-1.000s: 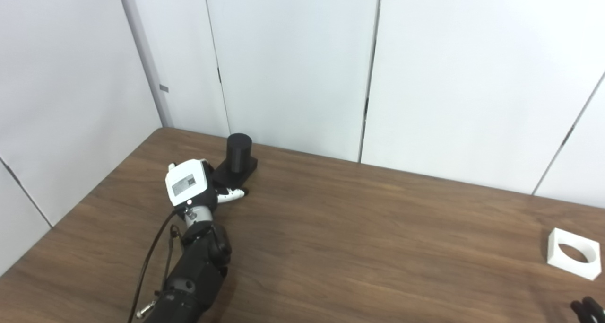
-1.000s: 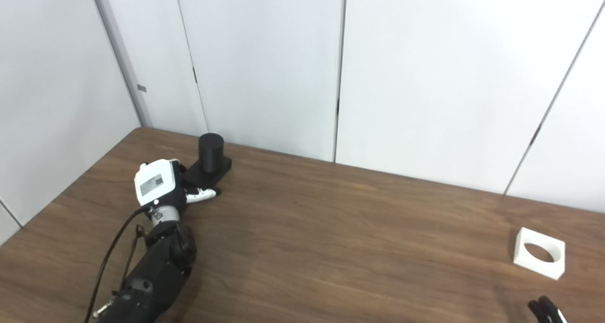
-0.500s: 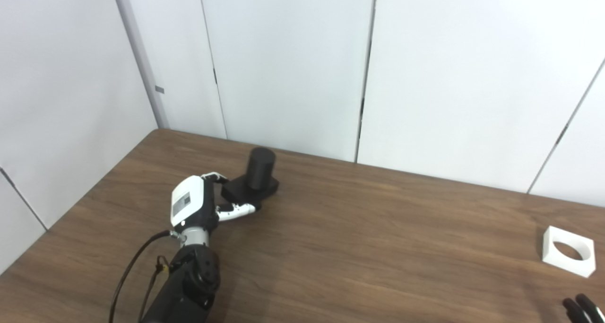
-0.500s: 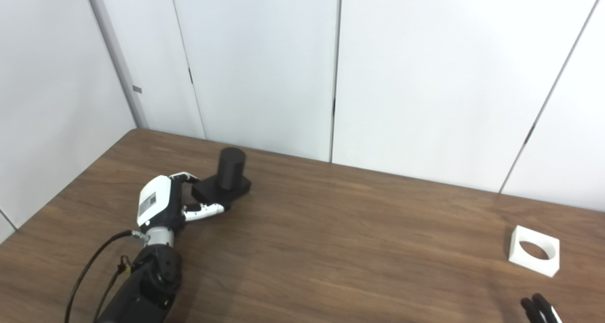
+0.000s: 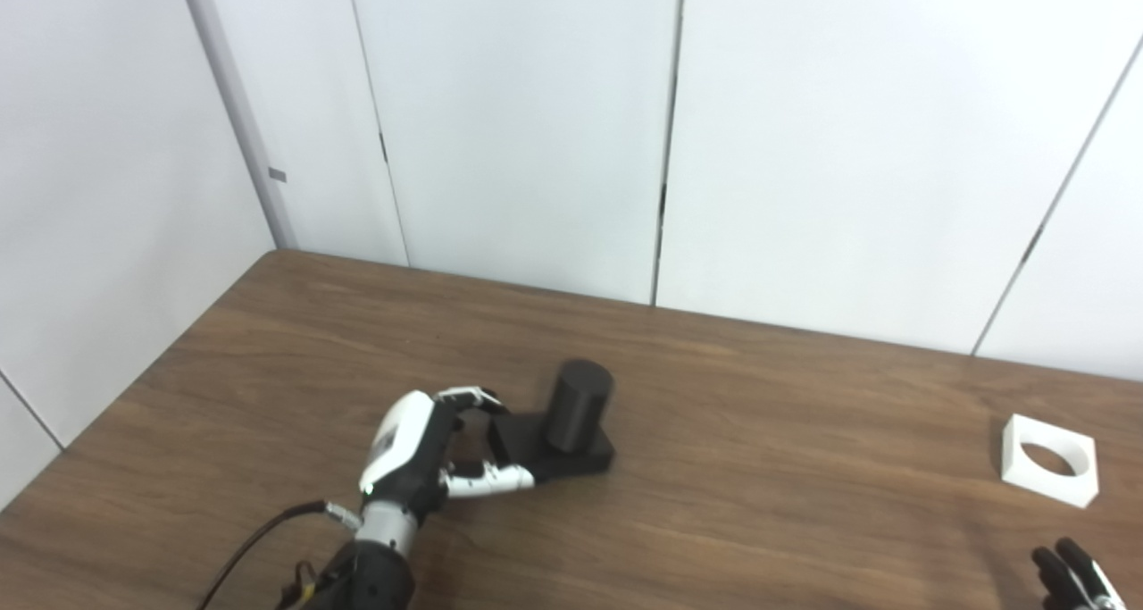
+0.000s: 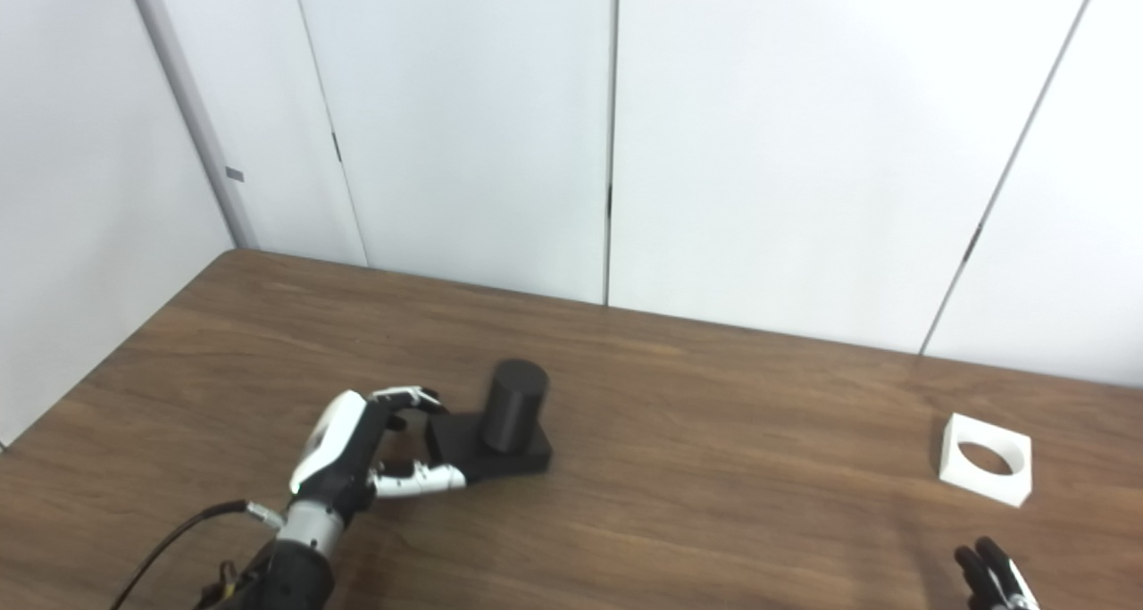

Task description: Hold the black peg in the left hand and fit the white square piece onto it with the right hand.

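The black peg is a short upright cylinder on a flat black base. It is held just over the brown table, left of the middle. My left hand is at the base's left end, with fingers over its far side and the thumb along its near side, shut on it. The white square piece with a round hole lies flat at the far right. Of my right hand only dark fingertips show at the bottom right corner, stretched out and empty, well short of the white piece.
White wall panels close off the table's back and left sides. The left table edge runs diagonally toward the near left corner. Bare wood lies between the peg and the white piece.
My left hand has carried the black peg from the back left corner toward the table's middle and nearer to me. The camera has also shifted. The white piece has stayed put.
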Tool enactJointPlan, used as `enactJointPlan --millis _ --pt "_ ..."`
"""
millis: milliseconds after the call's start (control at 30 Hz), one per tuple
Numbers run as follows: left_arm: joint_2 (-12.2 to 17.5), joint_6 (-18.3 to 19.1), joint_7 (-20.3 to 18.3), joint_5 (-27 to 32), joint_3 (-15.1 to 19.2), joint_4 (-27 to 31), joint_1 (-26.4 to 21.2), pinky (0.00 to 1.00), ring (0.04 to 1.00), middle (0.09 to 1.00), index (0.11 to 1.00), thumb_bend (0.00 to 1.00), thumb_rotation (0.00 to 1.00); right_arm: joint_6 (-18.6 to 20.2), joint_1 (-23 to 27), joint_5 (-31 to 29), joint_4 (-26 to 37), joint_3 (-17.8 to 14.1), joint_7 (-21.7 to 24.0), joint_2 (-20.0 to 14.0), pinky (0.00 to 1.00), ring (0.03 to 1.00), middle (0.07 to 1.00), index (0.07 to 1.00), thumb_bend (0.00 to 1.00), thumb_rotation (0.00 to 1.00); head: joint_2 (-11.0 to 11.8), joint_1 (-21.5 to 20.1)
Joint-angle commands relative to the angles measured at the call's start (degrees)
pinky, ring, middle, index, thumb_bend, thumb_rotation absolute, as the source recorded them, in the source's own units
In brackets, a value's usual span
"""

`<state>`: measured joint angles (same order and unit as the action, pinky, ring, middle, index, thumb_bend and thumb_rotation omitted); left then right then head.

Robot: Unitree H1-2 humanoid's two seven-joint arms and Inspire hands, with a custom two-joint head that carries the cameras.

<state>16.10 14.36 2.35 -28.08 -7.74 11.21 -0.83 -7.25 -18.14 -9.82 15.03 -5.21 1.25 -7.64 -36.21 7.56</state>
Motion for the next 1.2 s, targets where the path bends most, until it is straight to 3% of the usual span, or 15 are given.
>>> enactJointPlan --millis 0,167,367,500,700,767,933,1167 --pt "0.2 -3.7 -1.1 0.7 -1.0 2.6 0.2 0.76 0.849 0.813 0.490 0.50 0.06 -0.5 0.0 0.5 2.8 0.4 -0.5 2.4 1.00 0.966 0.910 0.935 0.48 0.93 -0.3 -0.5" --pt "-0.4 -6.8 -4.3 0.8 -4.6 4.0 3.9 0.77 0.857 0.814 0.490 0.50 0.05 -0.7 -0.1 0.5 3.2 1.1 -1.2 2.8 1.00 0.952 0.899 0.923 0.47 0.89 -0.7 -2.1" --pt "-0.4 -9.9 -6.9 1.2 -8.3 3.6 8.0 0.84 0.913 0.834 0.488 0.51 0.05 0.3 -0.4 1.8 4.3 2.2 -2.7 3.4 0.99 0.938 0.884 0.916 0.49 0.88 -1.7 -7.2" --pt "1.3 -13.8 -6.3 -4.2 -11.2 3.4 10.2 0.80 0.908 0.832 0.488 0.51 0.05 0.9 -0.6 4.2 4.7 3.6 -3.8 3.8 0.97 0.929 0.868 0.907 0.49 0.91 -2.6 -11.0" --pt "2.5 -16.7 -5.3 -13.4 -13.3 3.2 11.9 0.83 0.879 0.816 0.488 0.52 0.05 3.3 -0.8 4.4 6.1 4.8 -4.9 4.4 0.97 0.945 0.891 0.912 0.54 0.88 -3.9 -12.8" --pt "3.0 -17.1 -5.7 -15.8 -13.8 3.4 12.1 0.85 0.873 0.809 0.488 0.52 0.05 3.3 -0.7 5.2 6.2 5.2 -5.3 4.4 0.94 0.934 0.888 0.910 0.53 0.88 -4.5 -13.4" --pt "4.0 -17.5 -6.6 -19.1 -14.3 4.1 12.0 0.88 0.878 0.805 0.488 0.52 0.05 4.1 -0.7 6.3 7.0 6.0 -5.8 4.0 0.96 0.939 0.889 0.914 0.54 0.90 -5.7 -14.5" --pt "3.8 -17.2 -3.3 -25.5 -14.2 2.6 11.8 0.85 0.844 0.780 0.487 0.52 0.05 4.7 -0.5 7.1 7.4 6.1 -6.0 3.9 0.94 0.937 0.883 0.907 0.55 0.91 -6.5 -14.4"
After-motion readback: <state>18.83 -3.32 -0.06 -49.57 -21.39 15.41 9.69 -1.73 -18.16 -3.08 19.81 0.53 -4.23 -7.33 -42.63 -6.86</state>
